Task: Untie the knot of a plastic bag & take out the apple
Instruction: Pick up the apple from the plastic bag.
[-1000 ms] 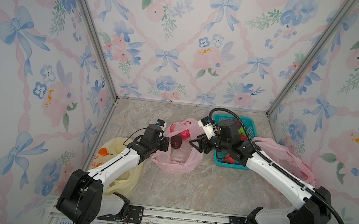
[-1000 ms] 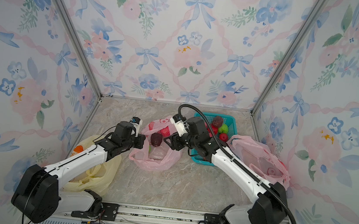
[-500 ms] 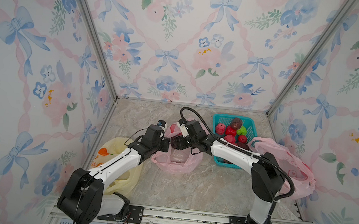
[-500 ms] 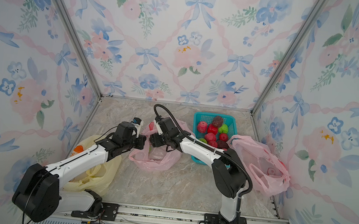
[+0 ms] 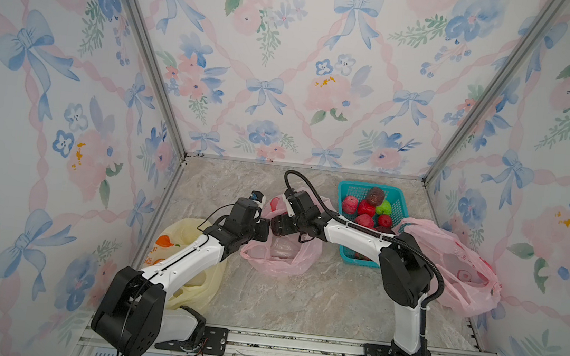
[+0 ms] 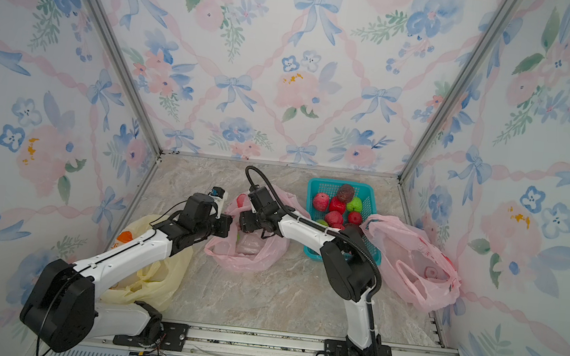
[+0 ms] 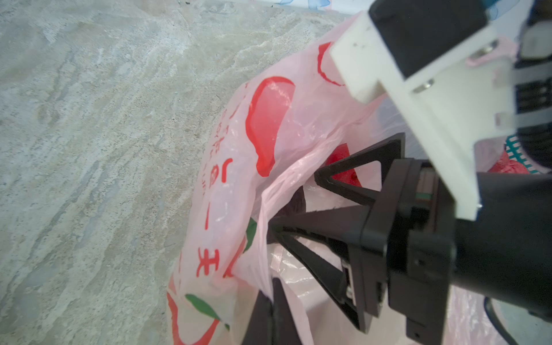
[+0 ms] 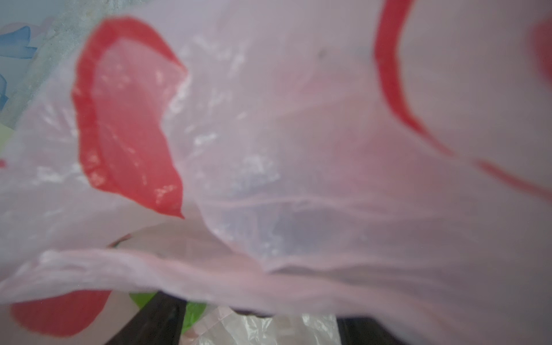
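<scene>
The pink plastic bag [image 5: 282,258] with red print lies mid-table, its mouth open; the knot is out of view. My left gripper [image 7: 272,286] is shut on the bag's rim [image 7: 264,239] and holds it up; both top views show it at the bag's left side [image 5: 267,229]. My right gripper [image 7: 292,201] reaches into the mouth from the right with its jaws spread wide. A dark maroon apple [image 7: 294,198] shows between its fingers [image 7: 352,176], not gripped. In the right wrist view, blurred bag film [image 8: 268,149] covers nearly everything.
A teal basket [image 5: 343,192] holding several apples stands at the back right. A second pink bag [image 5: 464,277] lies against the right wall. A yellow bag [image 5: 190,277] lies under my left arm by the left wall.
My right gripper has swung left from beside the basket into the bag's mouth, and its jaws have widened. My left gripper has kept its hold on the rim.
</scene>
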`<state>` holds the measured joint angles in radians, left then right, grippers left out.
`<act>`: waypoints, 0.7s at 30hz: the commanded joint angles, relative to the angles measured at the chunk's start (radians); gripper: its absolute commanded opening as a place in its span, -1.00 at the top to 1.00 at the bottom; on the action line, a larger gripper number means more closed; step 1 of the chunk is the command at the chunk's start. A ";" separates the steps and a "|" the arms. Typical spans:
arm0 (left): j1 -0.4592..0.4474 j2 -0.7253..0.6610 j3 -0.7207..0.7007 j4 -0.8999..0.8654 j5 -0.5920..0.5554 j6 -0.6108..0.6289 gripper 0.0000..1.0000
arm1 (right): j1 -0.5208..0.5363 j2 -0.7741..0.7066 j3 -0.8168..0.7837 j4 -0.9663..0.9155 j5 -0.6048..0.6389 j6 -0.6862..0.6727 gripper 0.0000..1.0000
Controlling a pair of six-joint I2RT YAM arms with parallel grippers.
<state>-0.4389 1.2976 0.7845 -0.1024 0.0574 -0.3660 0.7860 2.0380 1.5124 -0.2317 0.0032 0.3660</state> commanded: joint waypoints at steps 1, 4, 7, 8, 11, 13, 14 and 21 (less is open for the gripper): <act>-0.005 0.010 0.032 -0.004 0.018 0.019 1.00 | -0.005 0.031 0.047 0.004 -0.017 0.019 -0.67; -0.006 0.011 0.033 -0.005 0.019 0.019 1.00 | -0.005 0.051 0.052 0.022 -0.007 0.026 -0.72; -0.006 0.011 0.034 -0.004 0.020 0.019 1.00 | -0.005 0.082 0.069 0.024 0.003 0.035 -0.70; -0.007 0.011 0.035 -0.005 0.020 0.020 1.00 | -0.005 0.095 0.076 0.022 0.006 0.038 -0.69; -0.007 0.012 0.036 -0.005 0.018 0.022 1.00 | -0.005 0.120 0.098 0.019 0.017 0.049 -0.69; -0.007 0.012 0.036 -0.005 0.018 0.024 1.00 | -0.005 0.129 0.104 0.025 0.022 0.051 -0.68; -0.005 0.012 0.037 -0.005 0.019 0.024 1.00 | -0.005 0.134 0.111 0.023 0.028 0.049 -0.68; -0.005 0.015 0.039 -0.005 0.012 0.030 1.00 | -0.021 0.159 0.126 0.017 -0.005 0.065 -0.43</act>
<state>-0.4389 1.3037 0.7959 -0.1024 0.0673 -0.3584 0.7837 2.1822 1.6165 -0.2173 0.0078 0.4137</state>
